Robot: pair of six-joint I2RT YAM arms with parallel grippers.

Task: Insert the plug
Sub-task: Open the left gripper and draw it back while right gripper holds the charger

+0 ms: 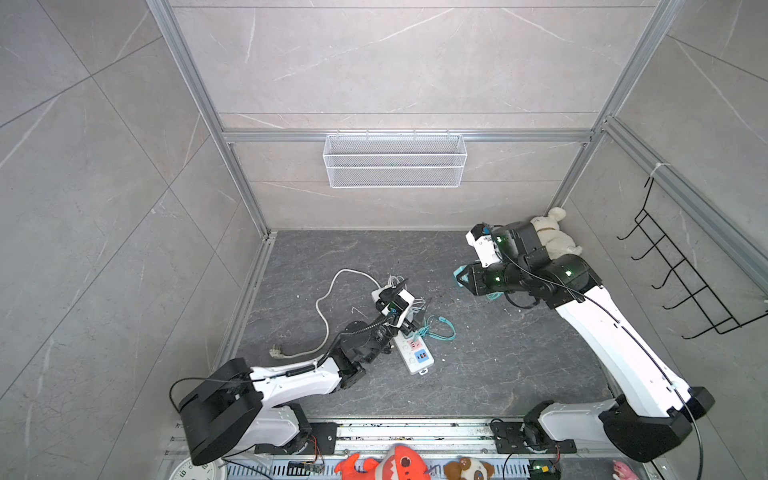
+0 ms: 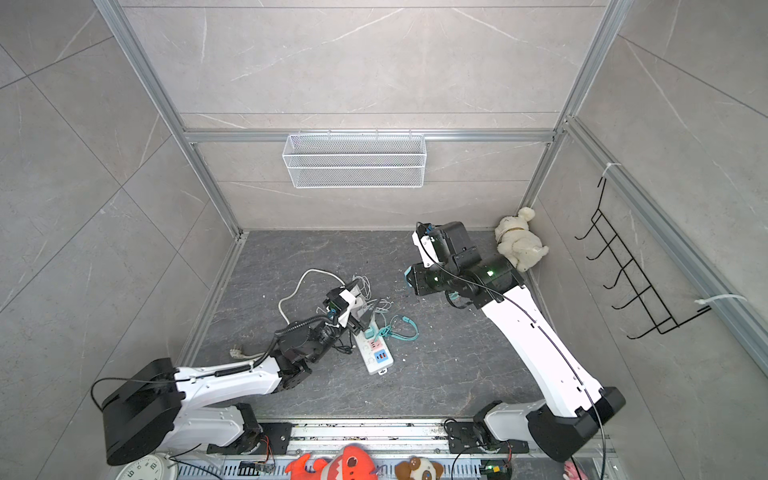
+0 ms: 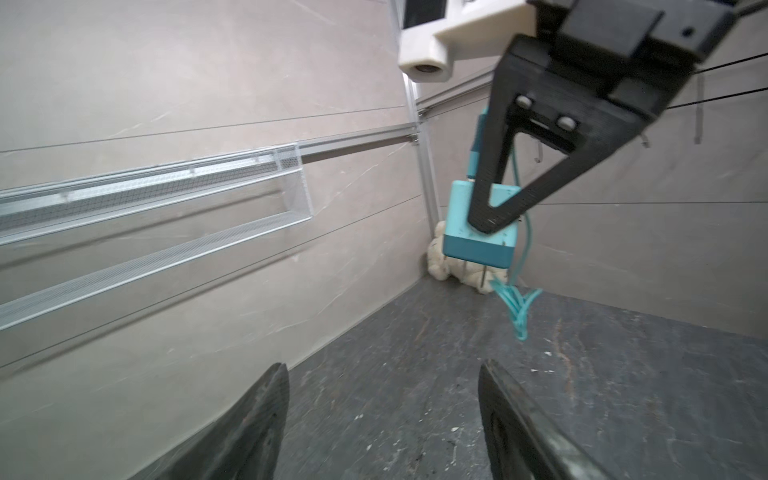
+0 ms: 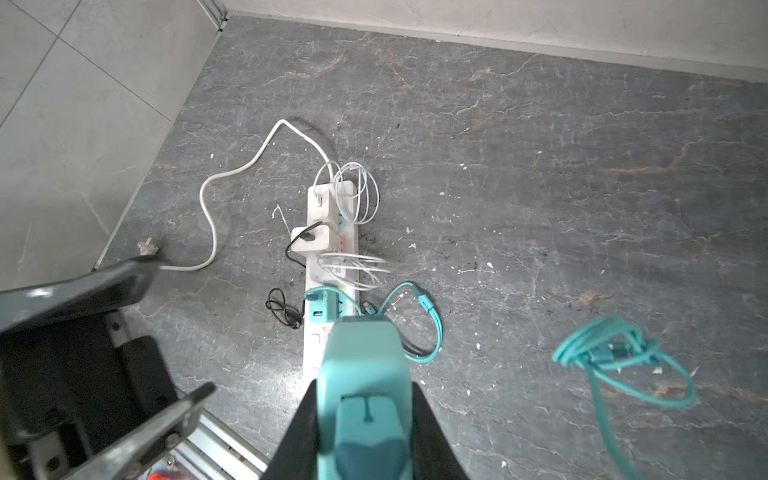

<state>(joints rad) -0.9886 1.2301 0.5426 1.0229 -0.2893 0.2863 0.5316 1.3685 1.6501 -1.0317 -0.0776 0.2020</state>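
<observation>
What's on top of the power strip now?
On the power strip: white adapters, coiled white cables, a teal adapter. In the right wrist view the held teal charger covers the strip's remaining sockets.

Teal plug (image 4: 362, 365), white power strip (image 4: 312, 351)

Bright, even light fills both top views; the pale grey marbled wall tiles (image 1: 395, 62) look matt, and the silver aluminium frame rails (image 1: 197, 95) splay toward the upper corners. The white wire-mesh basket (image 3: 145, 187) shows clear edges in the left wrist view; the teal plastic plug (image 4: 365, 374) looms soft-focused in the right wrist view.
</observation>
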